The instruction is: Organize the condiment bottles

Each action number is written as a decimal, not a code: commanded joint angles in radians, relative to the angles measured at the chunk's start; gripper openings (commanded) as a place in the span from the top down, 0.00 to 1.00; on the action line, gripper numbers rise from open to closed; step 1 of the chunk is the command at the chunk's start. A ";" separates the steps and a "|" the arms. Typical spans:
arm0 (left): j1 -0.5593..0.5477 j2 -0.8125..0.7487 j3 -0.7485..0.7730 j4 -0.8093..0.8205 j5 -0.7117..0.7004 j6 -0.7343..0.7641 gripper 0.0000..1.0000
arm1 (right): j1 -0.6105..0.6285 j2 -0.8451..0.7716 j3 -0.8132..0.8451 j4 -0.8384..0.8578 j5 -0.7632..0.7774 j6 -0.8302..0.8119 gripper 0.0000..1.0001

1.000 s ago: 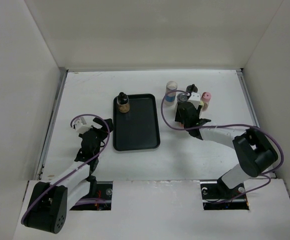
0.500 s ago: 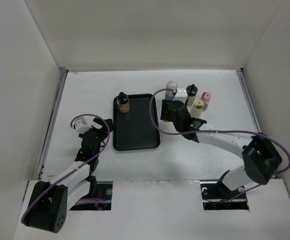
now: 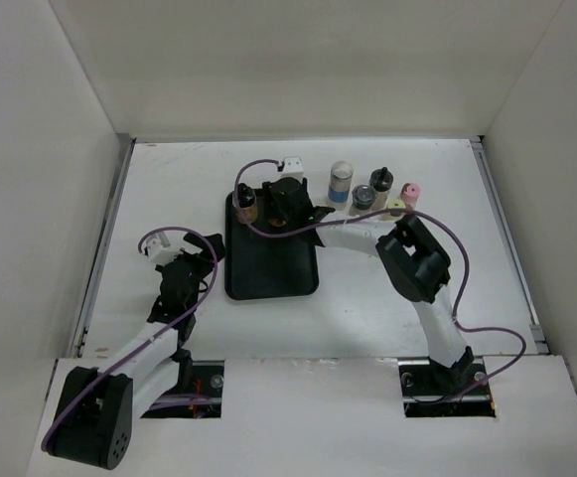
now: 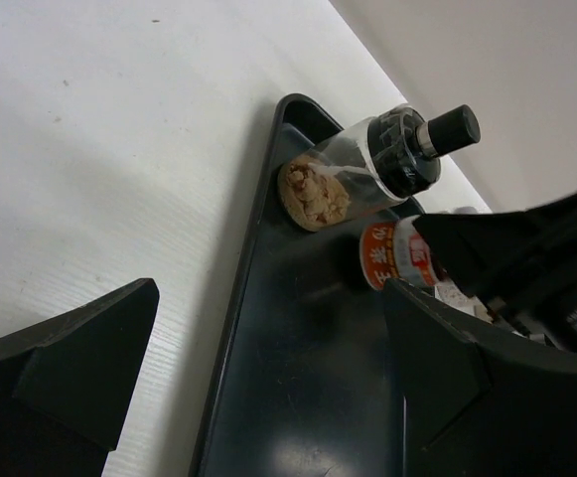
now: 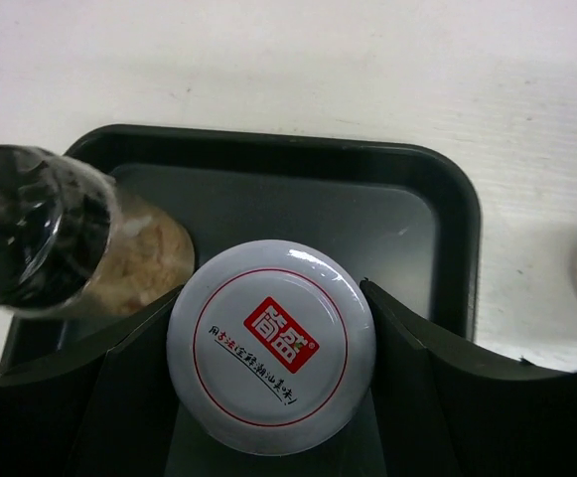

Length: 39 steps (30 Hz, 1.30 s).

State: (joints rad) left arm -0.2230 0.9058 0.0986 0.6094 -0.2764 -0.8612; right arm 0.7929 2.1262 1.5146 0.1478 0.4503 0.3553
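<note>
My right gripper (image 5: 271,348) is shut on a white-capped condiment bottle (image 5: 271,338) with a red label (image 4: 399,254), held upright over the far end of the black tray (image 3: 271,268). Right beside it, a black-capped bottle (image 3: 247,204) with tan contents stands in the tray's far left corner. In the top view my right gripper (image 3: 286,199) hides the held bottle. Several more bottles stand right of the tray: one blue-labelled with a grey cap (image 3: 340,182), two black-capped (image 3: 362,199), one pale yellow (image 3: 395,207) and one pink (image 3: 410,191). My left gripper (image 3: 194,253) is open beside the tray's left edge.
The tray rim (image 5: 447,199) lies just beyond the held bottle. White walls enclose the table on three sides. A purple cable (image 3: 258,164) loops from the right wrist over the tray's far end. The right arm (image 3: 407,253) stretches across the table's middle.
My right gripper has carried the white-capped bottle left from the group of bottles to the tray's far end, beside the black-capped bottle. The left arm has barely moved.
</note>
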 commanded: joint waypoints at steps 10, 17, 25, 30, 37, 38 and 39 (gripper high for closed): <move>0.000 0.025 0.024 0.055 0.003 0.001 0.00 | 0.001 0.114 0.274 0.029 0.013 0.046 0.14; -0.003 0.022 0.024 0.055 0.003 0.002 0.00 | -0.014 -0.095 0.133 0.048 0.013 0.040 0.11; -0.008 0.030 0.026 0.055 0.003 0.001 0.00 | -0.160 -0.374 -0.059 -0.002 0.036 -0.033 0.51; -0.012 0.030 0.027 0.055 -0.001 0.005 0.00 | -0.249 -0.359 -0.034 -0.129 0.037 -0.076 0.14; -0.012 0.034 0.029 0.055 -0.001 0.007 0.00 | -0.292 -0.278 0.022 -0.188 0.019 -0.113 0.02; -0.008 0.038 0.029 0.055 0.005 0.002 0.00 | -0.294 -0.269 0.028 -0.192 0.008 -0.114 0.02; -0.005 0.036 0.027 0.055 0.008 0.001 0.00 | -0.294 -0.258 0.032 -0.195 -0.005 -0.115 0.02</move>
State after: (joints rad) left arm -0.2279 0.9390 0.0986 0.6106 -0.2756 -0.8616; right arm 0.5007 1.8587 1.4902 -0.0254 0.4679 0.2661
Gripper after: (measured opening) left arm 0.997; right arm 0.983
